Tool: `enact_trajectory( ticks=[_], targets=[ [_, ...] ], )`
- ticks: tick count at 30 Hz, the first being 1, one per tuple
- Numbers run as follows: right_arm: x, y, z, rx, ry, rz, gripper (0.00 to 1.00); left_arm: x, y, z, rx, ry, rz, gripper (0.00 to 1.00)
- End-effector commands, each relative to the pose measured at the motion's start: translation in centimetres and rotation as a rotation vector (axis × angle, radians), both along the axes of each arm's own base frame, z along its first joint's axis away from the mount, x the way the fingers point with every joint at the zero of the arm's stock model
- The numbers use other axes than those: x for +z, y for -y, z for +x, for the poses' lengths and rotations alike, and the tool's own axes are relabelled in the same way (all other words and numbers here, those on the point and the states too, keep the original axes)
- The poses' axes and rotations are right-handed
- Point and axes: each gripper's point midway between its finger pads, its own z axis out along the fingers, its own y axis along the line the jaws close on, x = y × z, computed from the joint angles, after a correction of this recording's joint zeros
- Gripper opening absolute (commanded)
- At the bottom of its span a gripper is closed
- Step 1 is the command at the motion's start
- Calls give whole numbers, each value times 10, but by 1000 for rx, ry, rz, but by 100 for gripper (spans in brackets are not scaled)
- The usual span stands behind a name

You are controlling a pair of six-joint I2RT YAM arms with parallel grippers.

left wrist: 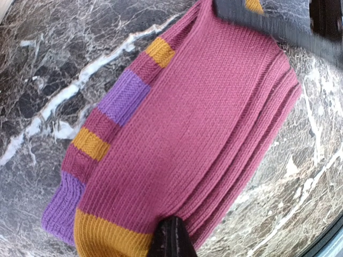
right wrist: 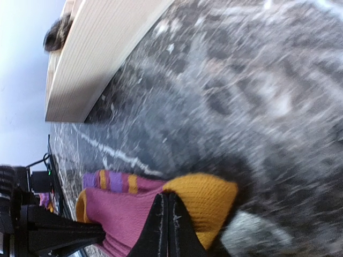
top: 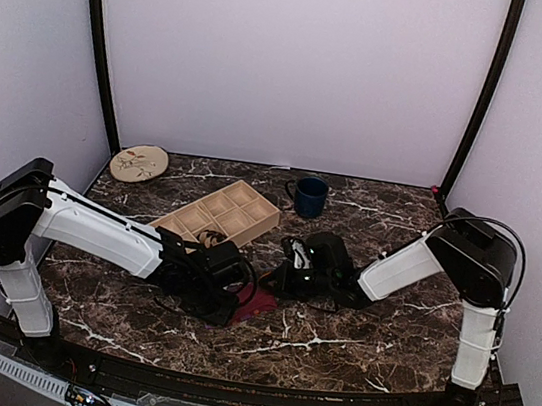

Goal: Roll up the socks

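Dark marble table [top: 383, 340], pale walls [top: 290, 64]; right claw [right wrist: 166, 201] pinches the striped sock [left wrist: 203, 134], left claw [left wrist: 170, 231] state unclear

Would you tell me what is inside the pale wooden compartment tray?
A dark bundle in one near compartment; the rest look empty. The left arm hides the near edge.

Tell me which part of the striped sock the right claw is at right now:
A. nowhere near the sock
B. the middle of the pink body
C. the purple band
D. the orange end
D: in the right wrist view the right claw, its fingers pressed together, meets the striped sock right where the orange end begins, and the purple band lies farther along.
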Motion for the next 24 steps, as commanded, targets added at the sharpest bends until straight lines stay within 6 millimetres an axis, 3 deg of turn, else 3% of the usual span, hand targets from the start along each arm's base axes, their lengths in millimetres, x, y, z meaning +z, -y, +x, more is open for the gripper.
enact_trajectory(
  ticks=[1, 6, 14, 19, 24],
  targets=[
    [-21, 22, 23, -52, 1, -79, 0, -38, -39, -24, 13, -113, 166, 0],
    [-24, 28, 36, -69, 6, -84, 0, -37, -37, -22, 7, -110, 165, 0],
    [13, 33, 43, -76, 113, -84, 1, -24, -27, -14, -10, -73, 135, 0],
    [35, 49, 37, -119, 151, -87, 15, -13, -19, -7, -32, -40, 120, 0],
    [42, 56, 19, -130, 140, -77, 22, -7, -14, -5, -40, -27, 100, 0]
  ],
)
